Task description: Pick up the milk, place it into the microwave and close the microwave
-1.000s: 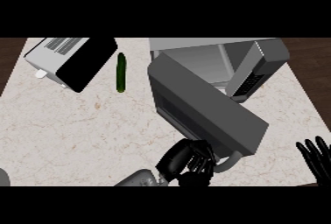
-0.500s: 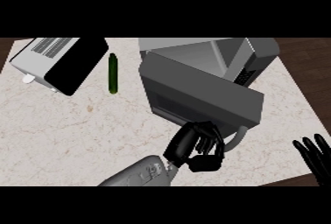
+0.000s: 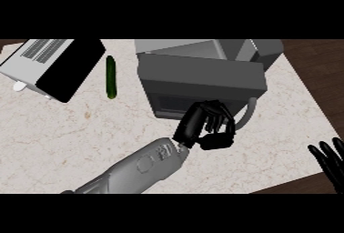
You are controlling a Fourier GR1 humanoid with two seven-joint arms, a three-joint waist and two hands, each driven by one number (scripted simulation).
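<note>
The grey microwave [image 3: 232, 48] stands at the back of the counter, right of centre. Its door [image 3: 201, 82] still stands ajar, with the pale handle [image 3: 250, 111] at its right end. My left hand [image 3: 205, 125] comes in from the lower left and rests its relaxed fingers against the door's lower edge, holding nothing. No milk shows anywhere; the door hides the microwave's inside. My right hand [image 3: 329, 159] rests open at the right edge, fingers up.
A silver and black toaster [image 3: 53, 66] sits at the back left. A green cucumber [image 3: 110, 76] lies between it and the microwave. The marble counter [image 3: 67, 136] ends at dark wood on the right.
The microwave door has swung from wide open to nearly shut. My left hand has followed it up and away from me. The right hand has stayed put.
</note>
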